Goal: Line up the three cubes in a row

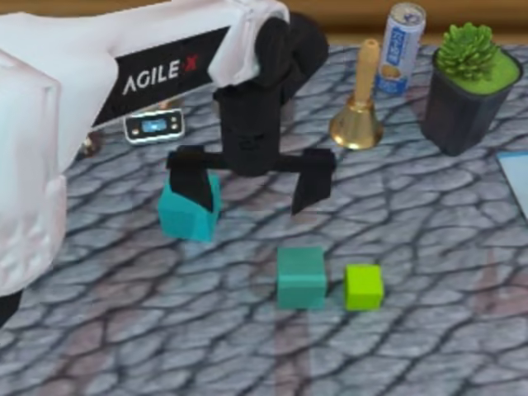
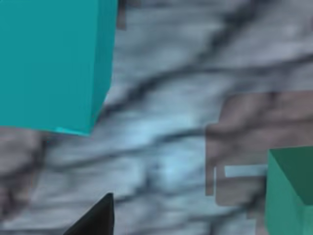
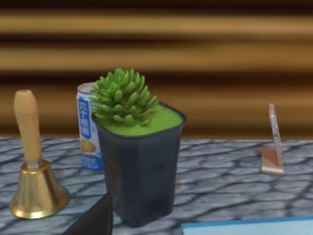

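Left gripper [image 1: 252, 188] hangs spread wide, holding nothing; cyan cube [image 1: 190, 210] sits under its left finger, off-centre. Teal cube [image 1: 301, 277] and lime cube [image 1: 363, 286] already pair up below-right. Next: centre over cyan, then squeeze, I'd guess.

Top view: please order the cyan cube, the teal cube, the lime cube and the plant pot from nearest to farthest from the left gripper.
From the left gripper:
1. Cyan cube, at its left finger.
2. Teal cube, below it.
3. Lime cube, right of the teal one.
4. Plant pot, far right.
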